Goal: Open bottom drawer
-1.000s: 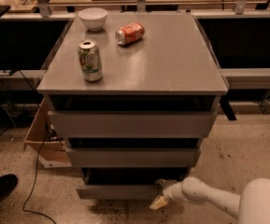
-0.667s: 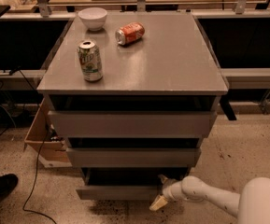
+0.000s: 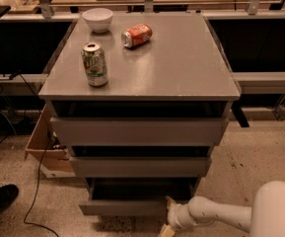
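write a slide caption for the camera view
Robot hand low at the front corner of the partly open bottom drawer of a grey cabinet.

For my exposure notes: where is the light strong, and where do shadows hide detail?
Camera view: light from above gives the cabinet top a soft sheen; the bottom drawer is deeply shadowed inside; the gripper, at that drawer's right front corner, is dimly lit.
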### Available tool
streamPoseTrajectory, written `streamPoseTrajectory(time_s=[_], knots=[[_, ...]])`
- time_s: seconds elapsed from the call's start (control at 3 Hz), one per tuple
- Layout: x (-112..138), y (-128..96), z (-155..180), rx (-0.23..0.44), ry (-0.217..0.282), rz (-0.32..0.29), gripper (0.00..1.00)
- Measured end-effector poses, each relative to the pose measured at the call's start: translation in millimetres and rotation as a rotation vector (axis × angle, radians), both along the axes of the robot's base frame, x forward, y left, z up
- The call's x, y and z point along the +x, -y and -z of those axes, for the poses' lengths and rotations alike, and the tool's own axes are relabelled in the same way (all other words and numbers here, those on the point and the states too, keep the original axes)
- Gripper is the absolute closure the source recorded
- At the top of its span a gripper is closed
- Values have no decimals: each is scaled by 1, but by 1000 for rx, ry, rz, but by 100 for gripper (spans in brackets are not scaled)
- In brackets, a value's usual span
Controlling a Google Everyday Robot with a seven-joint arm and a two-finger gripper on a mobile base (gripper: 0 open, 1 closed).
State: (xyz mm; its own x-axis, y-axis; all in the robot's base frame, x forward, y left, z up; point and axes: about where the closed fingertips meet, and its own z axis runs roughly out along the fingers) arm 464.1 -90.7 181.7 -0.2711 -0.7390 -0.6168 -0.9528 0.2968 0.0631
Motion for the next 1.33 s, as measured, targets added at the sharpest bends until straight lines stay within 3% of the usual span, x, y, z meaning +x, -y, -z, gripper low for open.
streamPoseTrajectory(time_s=[0.33, 0.67, 1.0, 1.33], knots=[[1, 0, -1, 0, 0, 0, 16], [-32, -10, -4, -4, -64, -45, 39], [-65, -18, -15, -11, -131, -89, 50], [-93, -23, -28, -14, -184, -113, 32]])
